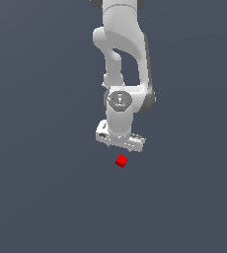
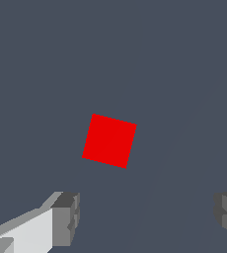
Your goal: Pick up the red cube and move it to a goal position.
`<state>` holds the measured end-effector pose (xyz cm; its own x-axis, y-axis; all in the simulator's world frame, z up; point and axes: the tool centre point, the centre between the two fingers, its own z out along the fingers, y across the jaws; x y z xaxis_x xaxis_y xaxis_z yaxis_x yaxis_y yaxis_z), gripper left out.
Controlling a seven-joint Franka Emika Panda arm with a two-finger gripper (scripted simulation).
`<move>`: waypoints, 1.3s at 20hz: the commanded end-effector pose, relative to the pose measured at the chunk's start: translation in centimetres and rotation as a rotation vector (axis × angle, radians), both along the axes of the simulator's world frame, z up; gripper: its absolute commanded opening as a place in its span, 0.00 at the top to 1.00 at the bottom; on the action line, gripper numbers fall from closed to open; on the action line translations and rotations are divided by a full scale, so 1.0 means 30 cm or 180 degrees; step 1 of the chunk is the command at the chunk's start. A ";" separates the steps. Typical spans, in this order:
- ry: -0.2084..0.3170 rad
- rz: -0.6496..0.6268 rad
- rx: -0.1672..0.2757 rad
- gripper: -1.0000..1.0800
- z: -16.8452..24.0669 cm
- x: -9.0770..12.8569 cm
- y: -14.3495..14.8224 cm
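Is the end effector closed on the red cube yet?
No: in the wrist view the red cube lies on the floor, apart from the open end effector, whose fingers stand wide.

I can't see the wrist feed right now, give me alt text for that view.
A small bright red cube lies on a plain dark grey surface, rotated slightly and untouched. The white robot gripper is open, its two grey fingertips spread wide on either side, with the cube beyond the gap rather than between them.
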<state>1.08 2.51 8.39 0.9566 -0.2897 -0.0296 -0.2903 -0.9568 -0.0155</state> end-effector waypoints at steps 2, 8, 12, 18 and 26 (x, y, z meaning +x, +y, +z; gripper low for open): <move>-0.0023 -0.0242 -0.0028 0.04 -0.069 0.035 0.020; -0.0050 -0.0554 -0.0062 0.04 -0.156 0.087 0.040; -0.0061 -0.0685 -0.0076 0.04 -0.192 0.110 0.046; -0.0067 -0.0761 -0.0083 0.04 -0.212 0.124 0.048; -0.0067 -0.0761 -0.0083 1.00 -0.212 0.124 0.048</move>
<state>4.78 4.00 2.06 0.8615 -0.5077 -0.0003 -0.5077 -0.8615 -0.0002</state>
